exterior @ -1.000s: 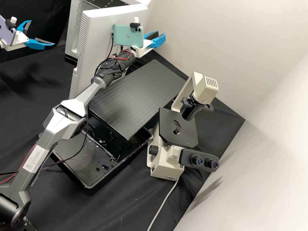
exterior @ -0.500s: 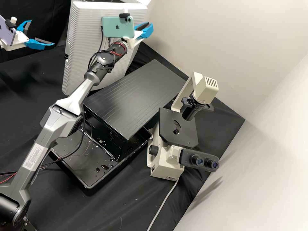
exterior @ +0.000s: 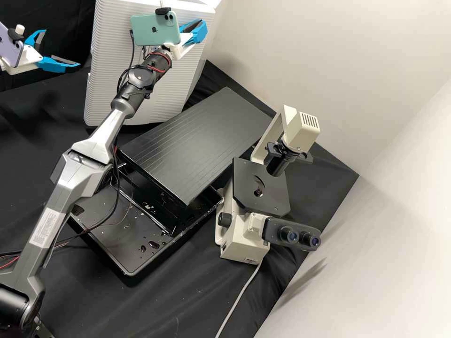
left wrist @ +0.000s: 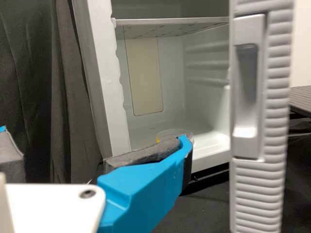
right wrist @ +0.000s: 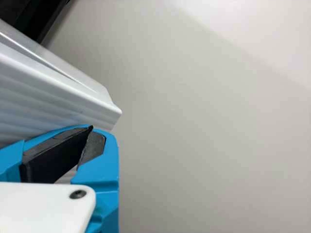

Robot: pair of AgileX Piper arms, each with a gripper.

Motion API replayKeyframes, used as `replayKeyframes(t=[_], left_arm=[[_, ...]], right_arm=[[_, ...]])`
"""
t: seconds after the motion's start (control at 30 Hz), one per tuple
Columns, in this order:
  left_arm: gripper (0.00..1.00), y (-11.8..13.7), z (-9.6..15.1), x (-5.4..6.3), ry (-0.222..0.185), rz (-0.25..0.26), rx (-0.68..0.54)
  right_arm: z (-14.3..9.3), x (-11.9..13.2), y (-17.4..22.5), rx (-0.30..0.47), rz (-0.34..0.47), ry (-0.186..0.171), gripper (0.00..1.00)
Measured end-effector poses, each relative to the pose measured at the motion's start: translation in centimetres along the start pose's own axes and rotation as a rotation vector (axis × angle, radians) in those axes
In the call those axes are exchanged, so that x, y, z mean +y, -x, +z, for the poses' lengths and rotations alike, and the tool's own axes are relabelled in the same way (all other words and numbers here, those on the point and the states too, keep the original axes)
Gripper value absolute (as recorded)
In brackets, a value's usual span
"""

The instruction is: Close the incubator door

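The incubator door (exterior: 101, 80) stands upright and ajar, its ribbed outer face just beside the nearer, right gripper (right wrist: 92, 128), whose fingers meet, empty. Its handle (left wrist: 248, 87) edge seems to have open room to swing shut, away from the left gripper's (exterior: 62, 48) wide-spread, empty fingers

The right arm (exterior: 97, 145) slants toward the far edge of the bench (exterior: 324, 202), right gripper (exterior: 202, 29) closed at the tips; left gripper (exterior: 62, 48) spread wide
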Motion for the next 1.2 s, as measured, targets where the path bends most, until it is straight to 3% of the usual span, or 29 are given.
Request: replayKeyframes(t=[0.4, 0.73, 0.87, 0.9, 0.97, 1.0, 1.07, 1.2], left_arm=[[1.00, 0.0, 0.0, 0.0, 0.000, 0.000, 0.000], [1.00, 0.0, 0.0, 0.0, 0.000, 0.000, 0.000], [1.00, 0.0, 0.0, 0.0, 0.000, 0.000, 0.000], [1.00, 0.0, 0.0, 0.0, 0.000, 0.000, 0.000], [1.00, 0.0, 0.0, 0.0, 0.000, 0.000, 0.000], [1.00, 0.0, 0.0, 0.0, 0.000, 0.000, 0.000], [1.00, 0.0, 0.0, 0.0, 0.000, 0.000, 0.000], [1.00, 0.0, 0.0, 0.0, 0.000, 0.000, 0.000]], right_arm=[[-0.1, 0.0, 0.0, 0.001, 0.000, 0.000, 0.00], [-2.5, 1.3, 0.6, 0.012, 0.026, -0.013, 0.00], [-4.4, 3.0, 1.2, 0.085, 0.049, -0.081, 0.00], [-5.0, 3.5, 1.4, 0.116, 0.055, -0.115, 0.00], [-6.6, 4.4, 1.8, 0.222, 0.058, -0.117, 0.00], [-7.2, 5.0, 2.1, 0.266, 0.059, -0.089, 0.00], [-8.3, 5.3, 2.5, 0.316, 0.006, -0.140, 0.00], [-8.7, 5.0, 2.8, 0.320, -0.044, -0.174, 0.00]])
